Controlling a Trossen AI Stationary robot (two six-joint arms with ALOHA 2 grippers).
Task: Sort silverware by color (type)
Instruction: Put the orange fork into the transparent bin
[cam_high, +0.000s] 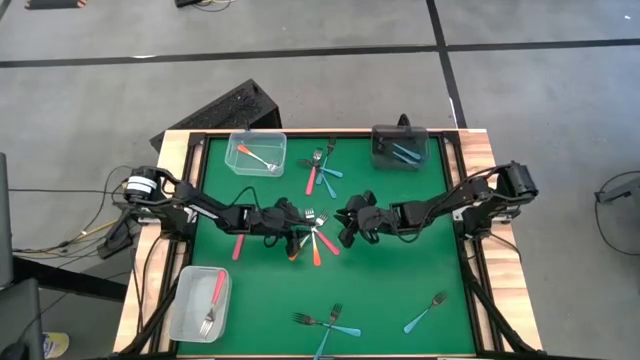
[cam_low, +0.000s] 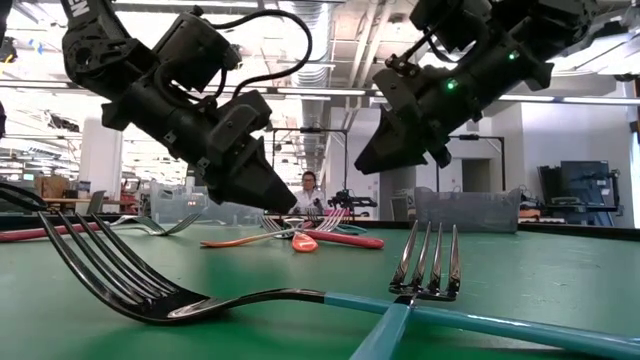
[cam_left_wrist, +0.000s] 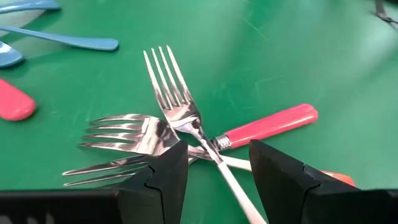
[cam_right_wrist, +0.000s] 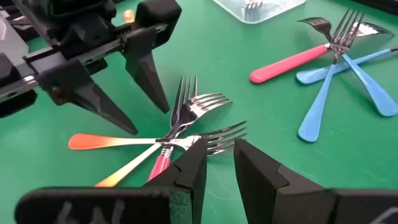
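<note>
Both grippers over centre fork pile (cam_high: 316, 236): left gripper (cam_right_wrist: 124, 93) open, empty; right gripper (cam_right_wrist: 217, 163) part-open, seemingly empty.

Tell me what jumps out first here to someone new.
Both end effectors meet at mid-table over a crossed fork pile: the left end effector stands open above it, the right end effector hovers at its tines. Elsewhere, blue forks lie crossed at the near edge, and three bins each hold forks, such as the dark bin at the far right.
</note>
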